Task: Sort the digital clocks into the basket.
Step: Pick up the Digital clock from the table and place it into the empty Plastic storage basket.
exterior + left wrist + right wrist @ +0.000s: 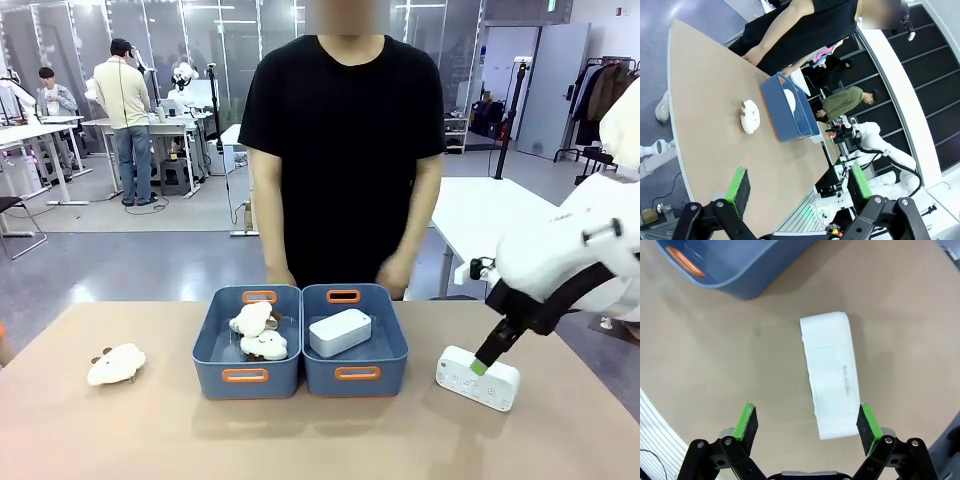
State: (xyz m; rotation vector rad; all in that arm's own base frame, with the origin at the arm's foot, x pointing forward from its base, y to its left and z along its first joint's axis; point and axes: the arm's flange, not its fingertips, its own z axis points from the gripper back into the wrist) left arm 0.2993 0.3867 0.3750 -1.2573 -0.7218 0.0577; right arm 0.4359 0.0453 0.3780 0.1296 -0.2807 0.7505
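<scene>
Digital clock (478, 378) stood on its long narrow side on the table just to the right of the basket (320, 375), clear of its wall, while a second clock (340, 332) sat inside that bin. The right gripper (482, 362) hung directly over the loose clock on the basket's right side, jaws spread wide and holding nothing. One green pad was at or just above the white casing, and contact could not be told.

In the right wrist view, the clock's long axis ran away from the gripper, its far end pointing roughly toward the basket's corner, so closing jaws would meet the narrow width. The casing sat off-centre, its near end close beside one pad with bare table between it and the other. A small sideways shift looked necessary before any squeeze.

The left gripper (799, 187), likewise spread and empty, hovered well apart from the basket on its left side, leaving the right arm plainly the nearer.
</scene>
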